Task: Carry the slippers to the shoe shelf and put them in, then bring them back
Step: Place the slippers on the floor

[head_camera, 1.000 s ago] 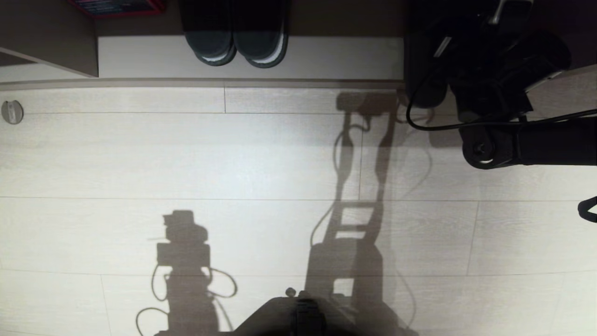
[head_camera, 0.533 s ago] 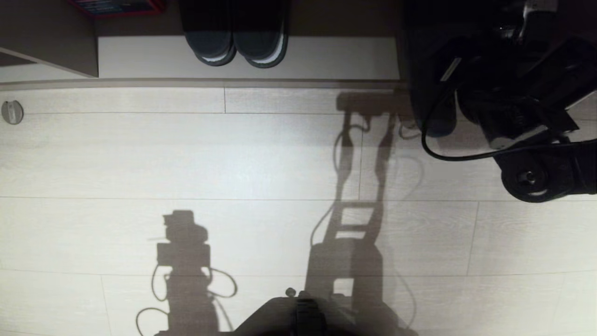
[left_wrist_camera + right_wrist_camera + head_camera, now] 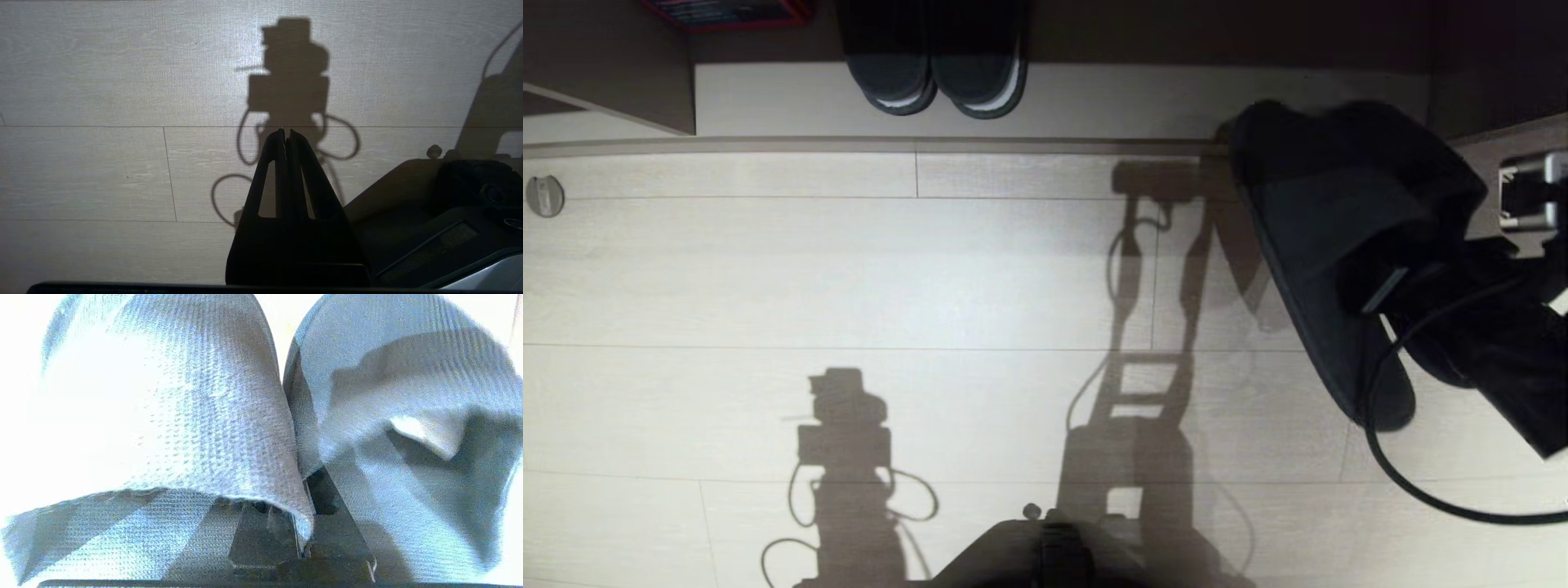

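Gripping the slippers (image 3: 1327,245) by their bands, my right gripper (image 3: 304,522) has its fingers clamped tight on the woven fabric where the two bands meet; in the right wrist view both bands arch up on either side of my fingers. In the head view the pair hangs dark on the right, above the pale plank floor (image 3: 849,269), toes pointing toward the shoe shelf (image 3: 1094,102) and partly overlapping its front edge. The shelf's light base plank runs across the top of that view, and a different pair, black slides with whitish insoles (image 3: 935,77), sits on it well to the left of my load. My left gripper (image 3: 287,134) hangs over bare floor, fingers pressed together on nothing.
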